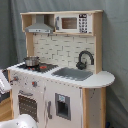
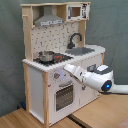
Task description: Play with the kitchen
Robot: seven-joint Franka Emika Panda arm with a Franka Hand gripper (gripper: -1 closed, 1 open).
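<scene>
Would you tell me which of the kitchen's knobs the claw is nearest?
The knob nearest the kitchen's stove-end corner; the claw hovers beside it.

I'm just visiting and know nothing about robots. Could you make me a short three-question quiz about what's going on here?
1. True or false: the pot sits in the sink.
2. Which part of the kitchen does the arm reach toward in the second exterior view? A) hood B) knob panel above the oven door C) faucet
3. Fill in: the black faucet stands behind the ____.

Key
1. False; it is on the stove.
2. B
3. sink
</scene>
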